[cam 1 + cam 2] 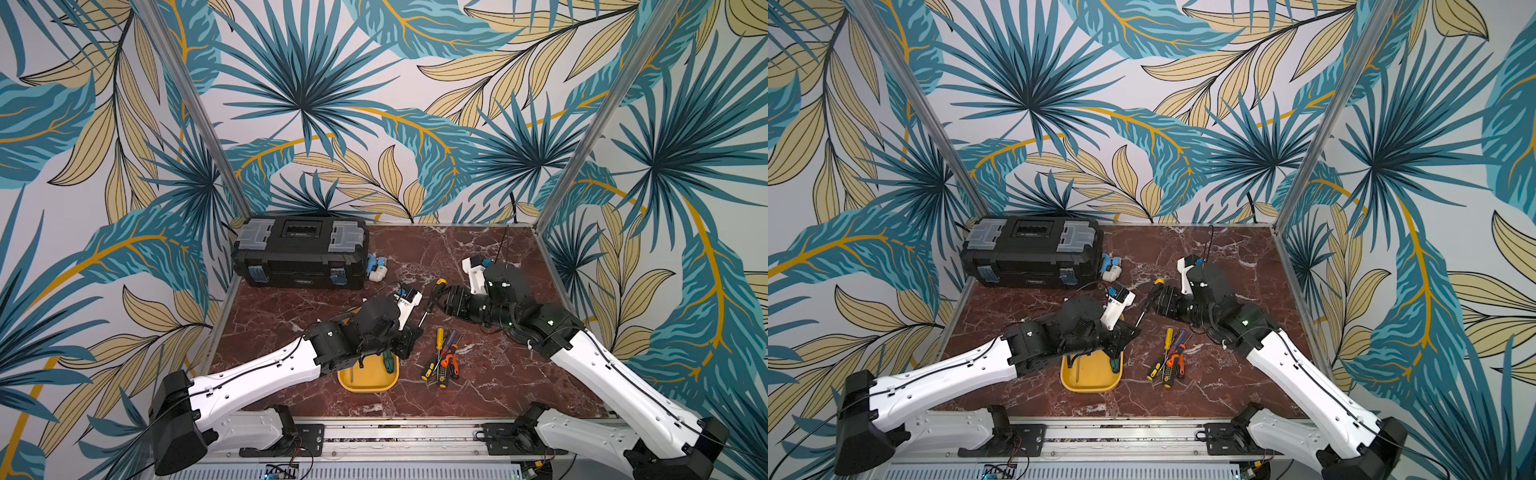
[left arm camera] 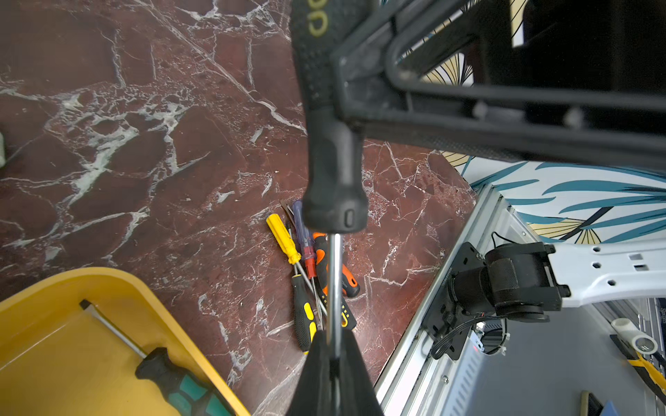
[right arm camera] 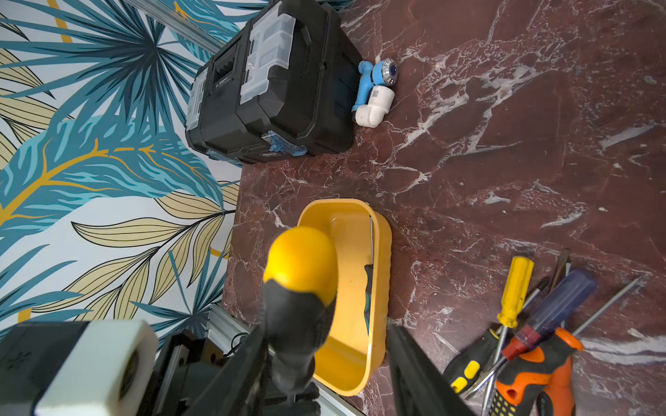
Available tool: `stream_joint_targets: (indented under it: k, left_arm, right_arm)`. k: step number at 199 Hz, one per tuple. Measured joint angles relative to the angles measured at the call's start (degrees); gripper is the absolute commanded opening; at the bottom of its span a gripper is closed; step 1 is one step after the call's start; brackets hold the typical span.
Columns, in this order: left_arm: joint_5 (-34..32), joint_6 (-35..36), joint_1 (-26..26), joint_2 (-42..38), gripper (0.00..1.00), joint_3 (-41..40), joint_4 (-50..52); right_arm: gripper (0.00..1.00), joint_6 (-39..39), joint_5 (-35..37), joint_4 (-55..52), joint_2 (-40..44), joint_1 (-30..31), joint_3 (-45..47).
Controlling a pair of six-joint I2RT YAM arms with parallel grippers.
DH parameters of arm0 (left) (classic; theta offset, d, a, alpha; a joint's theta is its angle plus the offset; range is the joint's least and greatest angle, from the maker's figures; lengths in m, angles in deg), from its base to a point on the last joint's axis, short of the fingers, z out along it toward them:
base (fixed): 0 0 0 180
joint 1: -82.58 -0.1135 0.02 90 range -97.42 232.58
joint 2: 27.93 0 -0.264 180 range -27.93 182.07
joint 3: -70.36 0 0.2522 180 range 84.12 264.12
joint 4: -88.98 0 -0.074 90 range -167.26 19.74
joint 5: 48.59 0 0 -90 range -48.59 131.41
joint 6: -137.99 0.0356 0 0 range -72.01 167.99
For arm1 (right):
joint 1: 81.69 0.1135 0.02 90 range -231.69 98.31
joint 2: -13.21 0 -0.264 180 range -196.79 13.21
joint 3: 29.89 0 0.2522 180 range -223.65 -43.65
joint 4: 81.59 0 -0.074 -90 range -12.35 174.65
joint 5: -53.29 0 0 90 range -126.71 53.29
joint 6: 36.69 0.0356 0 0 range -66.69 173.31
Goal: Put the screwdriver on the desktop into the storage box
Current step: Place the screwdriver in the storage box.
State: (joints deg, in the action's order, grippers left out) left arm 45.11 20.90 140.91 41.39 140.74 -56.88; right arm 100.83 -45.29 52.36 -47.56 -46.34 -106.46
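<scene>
Held off the bench (image 1: 478, 257), tilted, between both arms: one screwdriver (image 1: 430, 305), with a rounded glossy yellow cap, a stippled black rubber grip and a smooth round steel shaft. Outside the storage box (image 1: 365, 388), just beyond its right-hand rim.

Pinched tight on the bare shaft near the tip: left claw (image 2: 333, 363), jaws fully together on the metal.

Standing apart around the handle: right claw (image 3: 326, 331), one finger against the black grip, a gap at the other, no clamp seen.

Storage box: shallow yellow-orange plastic, rounded corners, ribbed outer wall. Inside, flat against one long wall: a green-and-black screwdriver (image 2: 180, 381).

Heaped beside the box on veined red-brown marble: a pile of screwdrivers (image 1: 442, 357) with crossed shafts and yellow, translucent purple, orange-black and black-yellow handles.

Far corner: black toolbox (image 1: 299, 253), lid panels grey. Beside it, a blue-and-white pipe fitting (image 3: 373, 93).
</scene>
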Motion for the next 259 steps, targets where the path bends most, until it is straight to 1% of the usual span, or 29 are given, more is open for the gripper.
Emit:
stream_joint_targets:
  k: [28,37,60,86,89,94,96,98,100,108,120,125,131,143,149,171,180,198,217,243,259]
  left_arm:
    - [0.6,0.3,0.6,0.0,0.00,0.0,-0.1]
    - [0.8,0.5,0.8,0.1,0.00,0.0,-0.1]
    - [1.4,0.6,1.0,0.5,0.00,0.0,-0.2]
    - [1.4,0.5,1.0,0.6,0.00,0.0,-0.4]
    - [1.4,0.5,1.0,0.6,0.03,0.0,-0.4]
    - [1.4,0.5,1.0,0.6,0.17,-0.1,-0.4]
    - [1.4,0.5,1.0,0.6,0.20,-0.1,-0.4]
    - [1.4,0.4,1.0,0.6,0.27,-0.1,-0.5]
    - [1.5,0.5,1.0,0.6,0.32,-0.1,-0.6]
    - [2.1,0.3,1.0,0.6,0.44,-0.4,-1.5]
    - [3.9,-0.4,1.0,0.5,0.58,-1.0,-3.9]
    - [4.7,-1.1,0.9,0.4,0.61,-1.3,-5.2]
    - [6.1,-1.8,0.8,0.3,0.62,-1.9,-7.0]
    - [9.5,-3.1,0.0,0.0,0.62,-3.4,-10.9]
    - [11.5,-4.0,-0.5,-0.3,0.60,-4.3,-13.1]
    - [18.6,-7.5,-3.4,-1.0,0.48,-7.2,-19.7]
    - [21.1,-9.1,-4.4,-1.3,0.43,-7.6,-20.9]
    - [24.7,-10.0,-5.0,-1.7,0.37,-7.7,-21.6]
    - [26.7,-10.0,-5.1,-2.8,0.32,-7.7,-21.8]
    - [27.4,-9.8,-5.2,-4.9,0.30,-8.4,-21.4]
    - [27.4,-9.6,-5.3,-5.7,0.23,-9.0,-20.9]
  right_arm:
    - [0.49,0.0,0.0,0.2,-0.4,0.0,0.0]
    - [0.46,0.0,0.0,0.3,-0.7,0.0,0.0]
    - [0.23,-0.6,-0.2,0.7,-1.5,0.1,0.0]
    - [0.00,-0.2,-0.7,1.1,-1.6,0.2,0.0]
    - [0.00,-0.2,-0.7,1.1,-1.6,0.2,0.0]
    - [0.00,-0.2,-0.8,1.2,-1.6,0.2,0.0]
    - [0.00,-0.2,-0.9,1.2,-1.6,0.2,0.0]
    - [0.00,-0.2,-0.9,1.2,-1.6,0.2,0.0]
    - [0.00,-0.2,-0.9,1.2,-1.6,0.2,0.0]
    - [0.00,-0.4,-1.4,1.2,-1.7,0.2,0.0]
    - [0.00,-0.7,-2.7,1.9,-1.7,0.2,0.3]
    - [0.00,-0.7,-3.4,2.3,-1.7,0.2,0.5]
    - [0.00,-0.9,-4.3,2.9,-1.7,0.2,0.8]
    - [0.00,-1.5,-6.5,4.2,-1.7,0.2,1.5]
    - [0.00,-2.0,-7.6,4.7,-1.7,0.2,1.8]
    - [0.00,-3.5,-11.7,6.9,-1.6,0.2,2.9]
    - [0.00,-4.0,-12.8,8.1,-1.1,0.2,3.5]
    - [0.00,-4.8,-14.7,9.2,0.4,0.1,4.2]
    - [0.00,-5.6,-16.2,9.6,2.2,0.2,4.3]
    - [0.00,-6.2,-17.7,9.9,3.0,0.4,4.3]
    - [0.00,-6.3,-18.2,9.8,2.9,0.4,4.3]
